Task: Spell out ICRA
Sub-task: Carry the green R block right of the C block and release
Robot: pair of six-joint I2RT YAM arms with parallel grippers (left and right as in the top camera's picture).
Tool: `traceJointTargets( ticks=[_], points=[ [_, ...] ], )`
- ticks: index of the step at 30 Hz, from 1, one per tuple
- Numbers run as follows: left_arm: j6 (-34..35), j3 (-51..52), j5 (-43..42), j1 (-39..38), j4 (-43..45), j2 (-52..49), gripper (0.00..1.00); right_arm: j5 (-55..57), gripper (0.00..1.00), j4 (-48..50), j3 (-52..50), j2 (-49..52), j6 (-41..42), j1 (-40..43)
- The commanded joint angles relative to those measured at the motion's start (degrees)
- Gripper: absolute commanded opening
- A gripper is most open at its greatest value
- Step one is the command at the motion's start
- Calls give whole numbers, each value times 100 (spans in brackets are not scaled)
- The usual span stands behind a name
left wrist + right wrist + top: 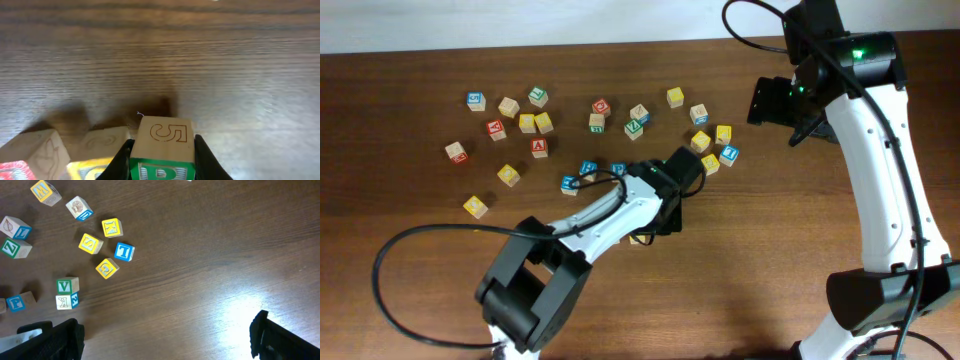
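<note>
My left gripper (650, 228) (163, 142) is shut on a wooden letter block (164, 135) with an engraved 5 on one face. Its green face shows a white letter cut off by the frame edge. The block is low over the table at mid-front. Right beside it on the left stand a yellow-faced block (90, 167) and a red-faced block (20, 167). In the overhead view the arm hides most of these. My right gripper (772, 100) (165, 335) is open and empty, high above the table at the right.
Many loose letter blocks lie scattered across the back of the table, from a blue one (475, 100) at the left to a cluster (715, 145) at the right. The right wrist view shows yellow (112, 227), blue (124, 251) and green (66, 285) blocks.
</note>
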State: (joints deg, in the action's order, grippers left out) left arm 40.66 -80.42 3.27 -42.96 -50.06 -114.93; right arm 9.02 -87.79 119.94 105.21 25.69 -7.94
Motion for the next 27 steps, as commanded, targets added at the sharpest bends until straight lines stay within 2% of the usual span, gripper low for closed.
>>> traceJointTargets(
  ticks=[1, 6, 11, 18, 22, 27],
  points=[
    [240, 90, 57, -20, -7, -229, 20, 87, 98, 17, 7, 28, 2, 15],
    [240, 87, -94, -61, -9, -229, 22, 87, 98, 17, 7, 28, 2, 15],
    [238, 87, -330, -63, -9, -227, 32, 87, 98, 15, 7, 28, 2, 15],
    [190, 4, -295, -61, -15, -227, 41, 87, 98, 17, 7, 28, 2, 15],
    [83, -155, 66, -59, 0, -227, 55, 87, 98, 15, 7, 28, 2, 15],
    [81, -164, 127, 9, 33, -227, 50, 87, 98, 15, 7, 28, 2, 15]
  ],
)
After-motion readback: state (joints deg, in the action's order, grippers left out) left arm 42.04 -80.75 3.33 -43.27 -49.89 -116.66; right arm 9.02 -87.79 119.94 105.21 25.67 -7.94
